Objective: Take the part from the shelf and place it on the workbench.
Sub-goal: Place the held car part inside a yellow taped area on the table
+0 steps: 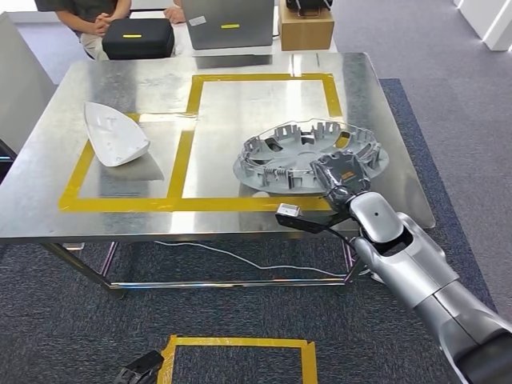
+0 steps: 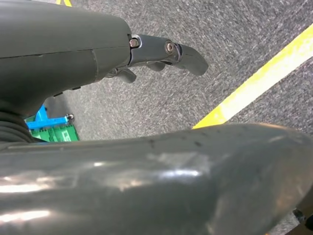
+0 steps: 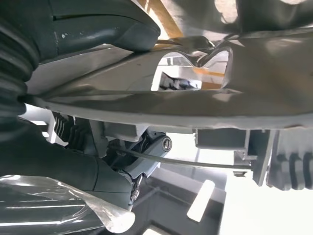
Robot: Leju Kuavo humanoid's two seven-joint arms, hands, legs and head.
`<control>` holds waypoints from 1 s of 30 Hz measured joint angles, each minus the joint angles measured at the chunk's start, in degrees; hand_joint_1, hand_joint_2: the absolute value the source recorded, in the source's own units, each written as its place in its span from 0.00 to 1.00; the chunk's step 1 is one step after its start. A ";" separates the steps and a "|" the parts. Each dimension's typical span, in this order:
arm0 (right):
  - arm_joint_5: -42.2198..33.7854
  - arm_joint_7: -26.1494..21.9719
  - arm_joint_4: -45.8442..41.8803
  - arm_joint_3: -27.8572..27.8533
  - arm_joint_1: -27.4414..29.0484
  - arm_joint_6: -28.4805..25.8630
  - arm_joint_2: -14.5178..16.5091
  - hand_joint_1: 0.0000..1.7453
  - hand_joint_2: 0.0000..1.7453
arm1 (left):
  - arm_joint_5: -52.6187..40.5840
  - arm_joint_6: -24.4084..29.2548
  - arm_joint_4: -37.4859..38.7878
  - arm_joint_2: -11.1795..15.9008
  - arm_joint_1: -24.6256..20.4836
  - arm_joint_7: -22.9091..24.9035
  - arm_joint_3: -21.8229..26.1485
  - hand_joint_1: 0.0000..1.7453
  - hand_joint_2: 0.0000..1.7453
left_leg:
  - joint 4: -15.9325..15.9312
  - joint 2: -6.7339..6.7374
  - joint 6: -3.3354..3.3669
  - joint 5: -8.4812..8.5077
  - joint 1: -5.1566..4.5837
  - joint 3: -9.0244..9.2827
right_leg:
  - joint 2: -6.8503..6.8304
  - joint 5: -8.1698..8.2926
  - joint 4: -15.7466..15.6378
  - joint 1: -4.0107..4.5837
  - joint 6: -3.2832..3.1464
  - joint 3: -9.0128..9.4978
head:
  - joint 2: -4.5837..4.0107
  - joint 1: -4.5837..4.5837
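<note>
**Operator:** Steel workbench (image 1: 121, 216) on grey carpet, taped in yellow. Taking the wheel cover (image 1: 290, 152) as reference: nearest me, my right hand (image 1: 339, 178) grips its near rim, fingers over and thumb under, as the right wrist view confirms.

**Supervisor:** Part position?

**Operator:** On the bench, partly inside the larger taped rectangle; whether it rests fully flat, I cannot tell. Left hand (image 2: 162, 51) hangs over the floor, fingers apart, holding nothing. Left of the cover lies a white shell (image 1: 114, 134); beyond, a seated person (image 1: 90, 16).

**Supervisor:** Remaining?

**Operator:** I judge release and withdrawal only.
</note>
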 joint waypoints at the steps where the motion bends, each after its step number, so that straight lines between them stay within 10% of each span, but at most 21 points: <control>1: -0.49 0.27 0.48 -0.40 -0.11 0.18 0.02 1.00 1.00 | 0.10 0.43 0.00 -0.03 0.07 -0.07 0.21 0.00 0.00 | 0.00 0.00 0.00 0.00 0.00 0.00 | -0.01 0.00 0.00 0.00 0.00 0.00 | 0.00 0.00; 22: -2.85 -0.06 4.68 -4.28 -0.97 0.72 0.38 1.00 1.00 | -1.31 1.98 0.00 -0.28 0.51 -0.25 1.57 0.00 0.00 | 0.07 -0.03 0.01 0.00 0.00 -0.02 | -0.02 0.01 0.00 0.00 0.01 0.01 | 0.00 0.01; 30: -24.12 -5.80 3.24 -10.05 0.43 8.63 3.71 1.00 1.00 | -3.29 2.47 -0.01 -0.39 0.50 0.56 3.14 0.00 0.00 | 0.07 -0.01 0.01 -0.01 0.00 -0.01 | 0.04 0.01 0.00 0.00 0.01 0.00 | 0.00 0.01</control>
